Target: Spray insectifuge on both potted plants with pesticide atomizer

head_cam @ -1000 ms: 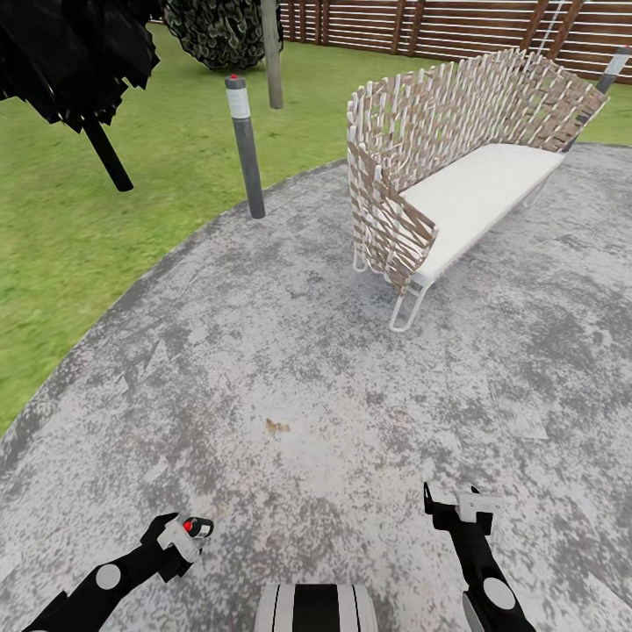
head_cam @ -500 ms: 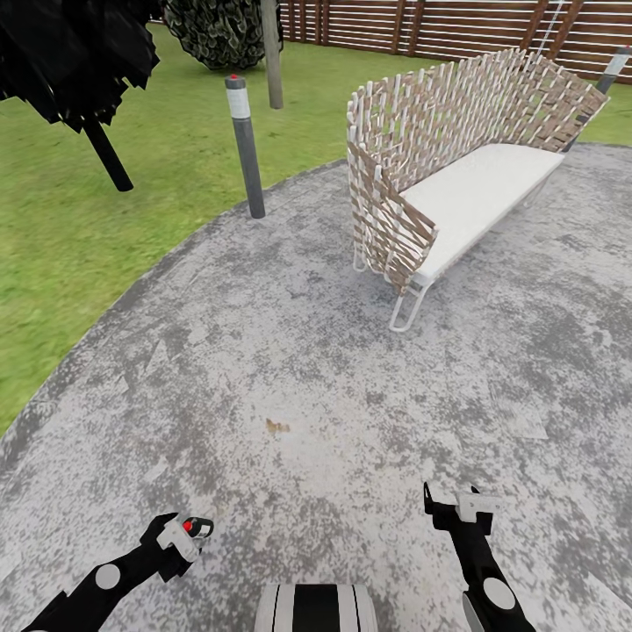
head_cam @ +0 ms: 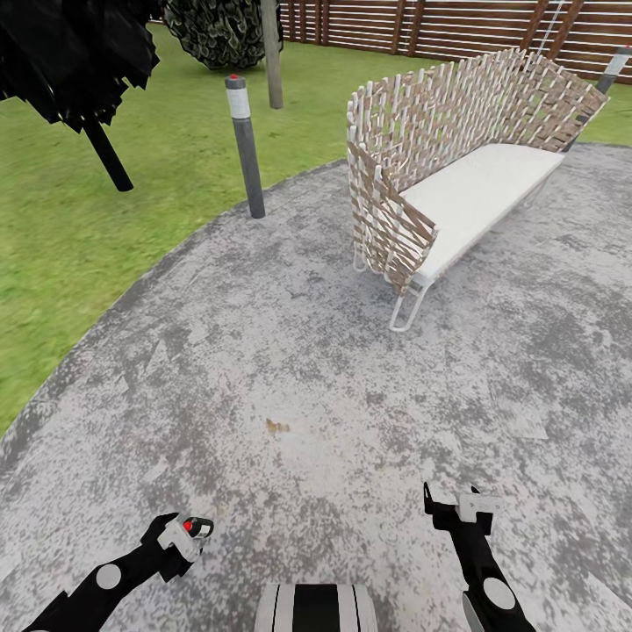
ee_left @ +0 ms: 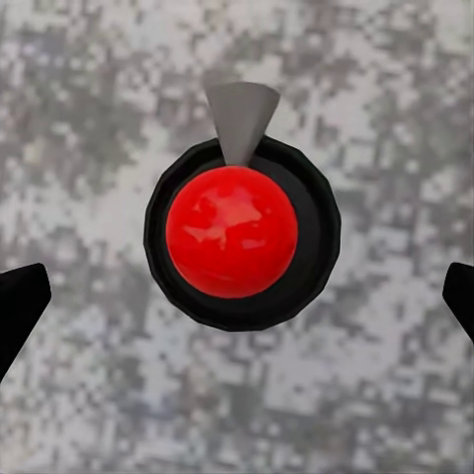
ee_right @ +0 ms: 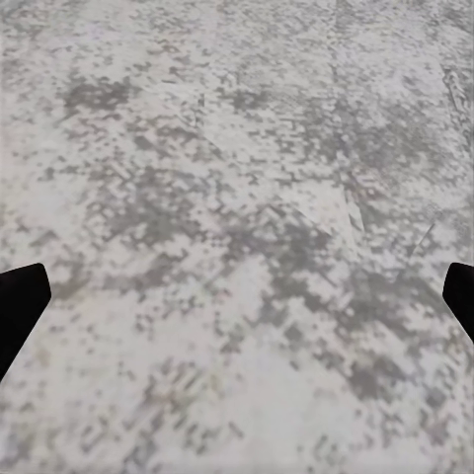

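- Progress is judged early: the pesticide atomizer (head_cam: 195,527), taken to be the dark, red-topped item on the patio (head_cam: 307,369), is framed between the spread fingers of the left pincer (ee_left: 237,301), ungripped.
- Right pincer (ee_right: 237,296) is held open above paving.
- Grasping, and spraying of the plants, are left.

Flat, even daylight is illuminating the scene; shadows are lacking, wrist views are rendering pixelated, edges are bending.

Dark tree (head_cam: 70,53) crown cut by frame edge; fence (head_cam: 456,26) top cropped; left gripper (ee_left: 237,296) fingertips clipped at both sides.
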### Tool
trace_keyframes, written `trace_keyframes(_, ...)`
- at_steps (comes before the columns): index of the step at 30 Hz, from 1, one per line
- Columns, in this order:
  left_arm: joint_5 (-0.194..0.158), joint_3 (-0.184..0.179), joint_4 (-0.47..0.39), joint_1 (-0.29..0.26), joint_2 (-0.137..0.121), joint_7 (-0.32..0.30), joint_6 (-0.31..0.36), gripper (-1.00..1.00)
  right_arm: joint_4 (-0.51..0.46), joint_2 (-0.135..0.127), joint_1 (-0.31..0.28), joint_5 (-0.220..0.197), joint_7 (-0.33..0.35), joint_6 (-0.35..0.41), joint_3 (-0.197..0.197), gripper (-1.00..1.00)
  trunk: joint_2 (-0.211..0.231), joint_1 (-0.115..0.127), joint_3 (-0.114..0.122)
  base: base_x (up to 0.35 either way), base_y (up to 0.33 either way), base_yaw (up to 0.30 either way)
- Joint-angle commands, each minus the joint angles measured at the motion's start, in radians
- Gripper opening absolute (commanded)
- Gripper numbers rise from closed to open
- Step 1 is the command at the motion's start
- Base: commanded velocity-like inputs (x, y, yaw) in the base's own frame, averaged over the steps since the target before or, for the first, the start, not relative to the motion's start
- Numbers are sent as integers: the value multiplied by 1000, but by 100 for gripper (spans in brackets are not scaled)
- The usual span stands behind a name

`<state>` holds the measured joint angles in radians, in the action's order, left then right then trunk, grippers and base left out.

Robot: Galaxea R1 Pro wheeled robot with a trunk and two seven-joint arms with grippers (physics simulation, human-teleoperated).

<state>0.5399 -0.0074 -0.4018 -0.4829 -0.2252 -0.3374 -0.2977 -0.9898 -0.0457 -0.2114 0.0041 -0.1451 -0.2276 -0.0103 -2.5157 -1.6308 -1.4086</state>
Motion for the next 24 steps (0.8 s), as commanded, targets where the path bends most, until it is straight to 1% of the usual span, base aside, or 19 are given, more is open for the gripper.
trace_keyframes(1, 6, 0, 0, 0, 0, 0, -5, 100, 0, 0, 0, 0, -4, -3, 1, 100, 0, 0, -1, 0, 0, 0)
trace_keyframes(24, 6, 0, -3, -3, 0, 0, -3, 100, 0, 0, 0, 0, -4, -3, 1, 100, 0, 0, -1, 0, 0, 0)
